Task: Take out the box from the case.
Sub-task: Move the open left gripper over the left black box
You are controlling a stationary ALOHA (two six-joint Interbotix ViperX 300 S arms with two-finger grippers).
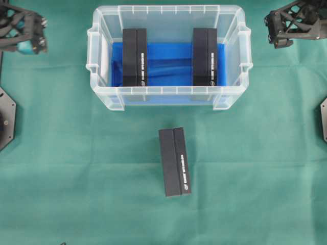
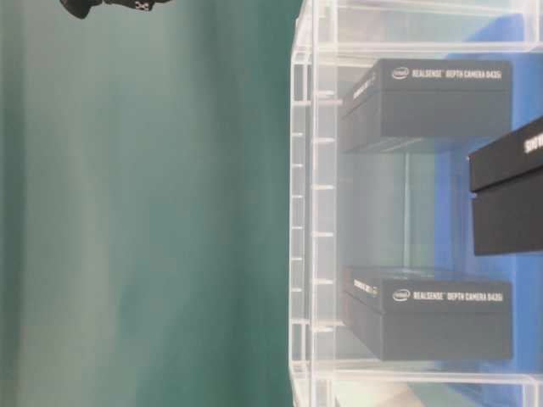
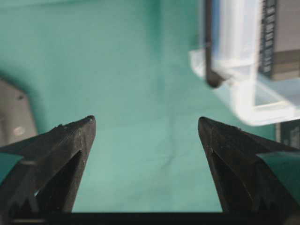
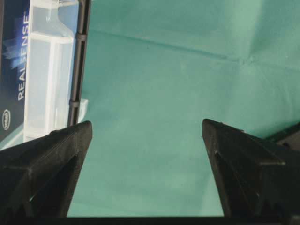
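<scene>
The case (image 1: 168, 95), a clear plastic bin with a blue cloth on its bottom, stands at the back middle of the green cloth. Two black boxes stand inside it, one on the left (image 1: 135, 57) and one on the right (image 1: 205, 56). A third black box (image 1: 174, 162) lies outside, in front of the case. My left gripper (image 1: 36, 43) hovers at the far left, apart from the case, open and empty (image 3: 146, 124). My right gripper (image 1: 278, 38) hovers at the far right, also open and empty (image 4: 146, 126). Each wrist view catches a corner of the case (image 3: 243, 93) (image 4: 51, 70).
Green cloth covers the whole table. Dark arm base plates sit at the left edge (image 1: 6, 120) and the right edge (image 1: 323, 120). In the table-level view the case wall (image 2: 310, 212) fills the right half.
</scene>
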